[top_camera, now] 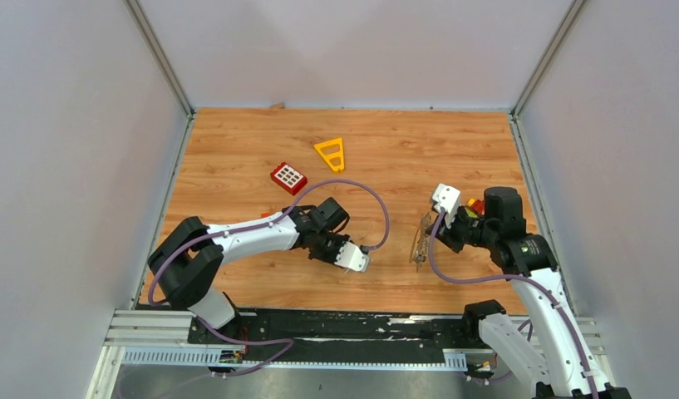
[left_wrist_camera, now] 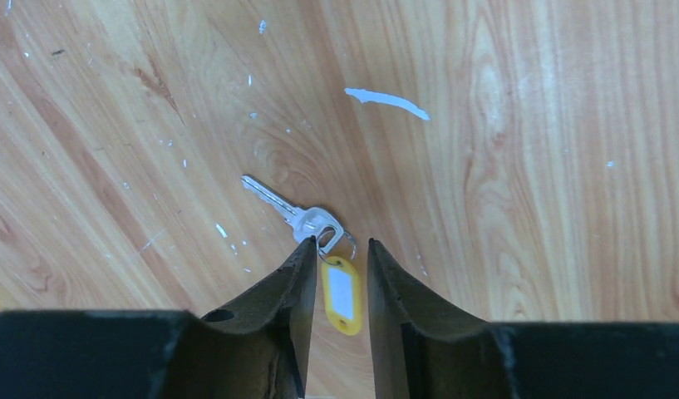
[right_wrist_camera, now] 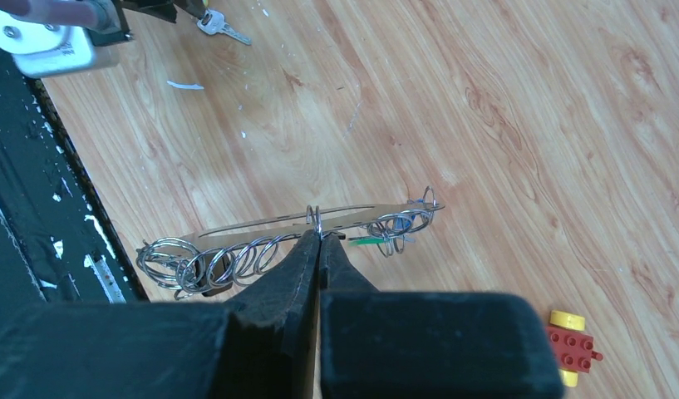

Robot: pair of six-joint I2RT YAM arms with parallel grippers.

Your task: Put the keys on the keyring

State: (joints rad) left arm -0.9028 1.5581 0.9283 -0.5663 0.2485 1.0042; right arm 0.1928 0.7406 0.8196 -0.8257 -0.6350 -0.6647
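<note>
A silver key (left_wrist_camera: 296,216) with a yellow tag (left_wrist_camera: 341,293) lies flat on the wooden table. My left gripper (left_wrist_camera: 339,244) is open and low over it, its fingers on either side of the tag. My right gripper (right_wrist_camera: 320,238) is shut on the keyring (right_wrist_camera: 269,222), a thin grey metal loop seen edge-on and held upright above the table. Several small split rings hang on it, with green (right_wrist_camera: 367,240) and blue bits by its right end. In the top view the keyring (top_camera: 420,239) sits right of the left gripper (top_camera: 358,259). The key also shows in the right wrist view (right_wrist_camera: 222,27).
A red brick with white squares (top_camera: 288,176) and a yellow triangular frame (top_camera: 331,153) lie at the back of the table. Red and yellow bricks (right_wrist_camera: 571,347) lie by the right arm. A black rail (top_camera: 336,326) runs along the near edge. Grey walls enclose the table.
</note>
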